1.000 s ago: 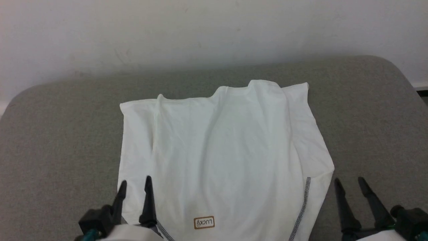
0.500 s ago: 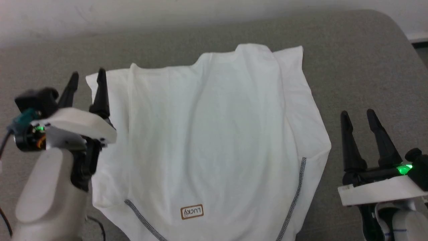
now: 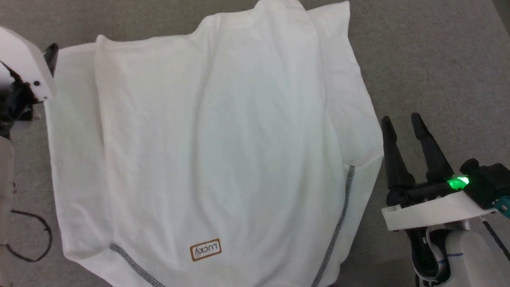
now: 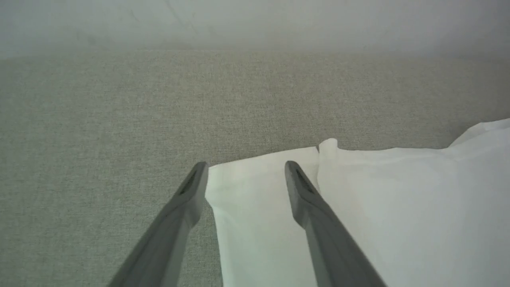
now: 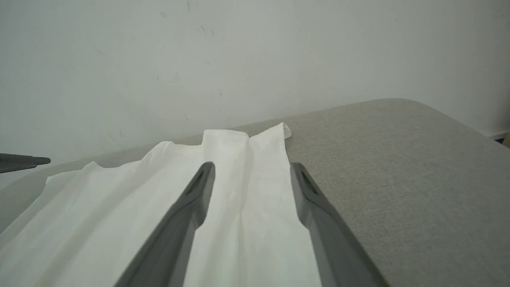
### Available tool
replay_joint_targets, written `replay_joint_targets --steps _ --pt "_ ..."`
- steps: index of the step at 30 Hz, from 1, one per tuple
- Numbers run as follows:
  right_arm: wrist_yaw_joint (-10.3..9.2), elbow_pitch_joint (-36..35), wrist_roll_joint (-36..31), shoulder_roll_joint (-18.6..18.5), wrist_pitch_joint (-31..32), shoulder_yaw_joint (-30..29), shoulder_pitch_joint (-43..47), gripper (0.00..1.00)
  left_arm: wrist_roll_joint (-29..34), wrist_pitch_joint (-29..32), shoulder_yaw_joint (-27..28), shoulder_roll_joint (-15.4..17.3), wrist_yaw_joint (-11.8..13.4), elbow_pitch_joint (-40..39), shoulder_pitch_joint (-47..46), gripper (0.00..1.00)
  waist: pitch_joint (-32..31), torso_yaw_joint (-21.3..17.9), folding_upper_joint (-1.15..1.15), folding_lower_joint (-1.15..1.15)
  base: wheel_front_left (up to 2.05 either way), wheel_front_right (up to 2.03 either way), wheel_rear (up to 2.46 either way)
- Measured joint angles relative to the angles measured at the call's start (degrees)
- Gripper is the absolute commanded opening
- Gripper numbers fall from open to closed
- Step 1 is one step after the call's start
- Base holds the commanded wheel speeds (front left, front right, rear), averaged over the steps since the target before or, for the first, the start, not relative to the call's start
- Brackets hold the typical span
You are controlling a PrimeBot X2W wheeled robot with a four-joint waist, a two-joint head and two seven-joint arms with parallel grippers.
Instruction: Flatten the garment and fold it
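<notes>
Grey cloth-covered desk (image 3: 438, 59) carries the white T-shirt (image 3: 223, 139), spread across its middle with long ridges down both sides. We judge flattening nearly done and no crosswise fold made yet. Left end effector (image 4: 246, 167) hovers, fingers apart, over the far left corner; right end effector (image 3: 400, 118) stands apart and empty just beside the right edge.

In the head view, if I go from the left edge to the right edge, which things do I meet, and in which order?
White cover of the left wrist → garment → right gripper, its fingers apart beside the garment's edge → green light on the right wrist.
</notes>
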Motion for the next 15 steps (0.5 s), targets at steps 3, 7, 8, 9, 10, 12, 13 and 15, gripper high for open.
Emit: replay_joint_targets --steps 3,7,8,9,10,12,13,15 --pt "0.0 1.1 0.5 0.0 -0.5 0.5 -0.3 1.0 -0.2 6.3 -0.5 1.7 0.2 2.0 -1.4 1.0 1.5 -1.7 0.0 0.0 0.0 0.0 0.0" --pt "0.0 2.1 1.4 0.0 -1.0 1.7 -1.0 1.0 -0.3 13.7 -1.2 4.3 1.8 3.4 -1.7 1.0 3.2 -3.7 0.0 -0.01 0.0 0.0 0.0" --pt "0.0 2.4 1.6 0.0 -1.1 2.0 -1.2 1.0 -0.3 15.1 -1.2 5.0 2.3 3.2 -1.9 1.0 3.6 -4.2 0.0 -0.02 0.0 0.0 0.0" --pt "0.0 2.7 1.8 0.0 -1.3 2.3 -1.3 1.0 -0.2 16.4 -1.4 5.8 2.7 2.9 -2.1 1.0 4.0 -4.7 0.0 -0.03 0.0 0.0 0.0" --pt "0.0 2.9 2.0 0.0 -1.4 2.4 -1.4 1.0 -0.1 17.7 -1.5 6.4 2.8 2.6 -2.1 1.0 4.4 -5.2 0.0 -0.03 0.0 0.0 0.0" --pt "0.0 3.3 2.3 0.0 -1.5 2.5 -1.5 1.0 -0.1 21.7 -2.0 7.6 3.3 1.3 -2.3 0.78 5.0 -6.0 0.0 -0.03 0.0 0.0 0.0" --pt "0.0 3.4 2.3 0.0 -1.5 2.4 -1.4 1.0 -0.2 23.8 -2.2 8.0 3.6 0.5 -2.4 0.47 5.4 -6.3 0.01 -0.04 0.0 0.0 0.0" --pt "0.0 3.6 2.3 0.0 -1.8 2.1 -1.5 1.0 -0.2 26.1 -2.4 8.6 3.8 -1.6 -2.4 0.0 6.0 -6.7 0.0 -0.03 0.0 0.0 0.0"
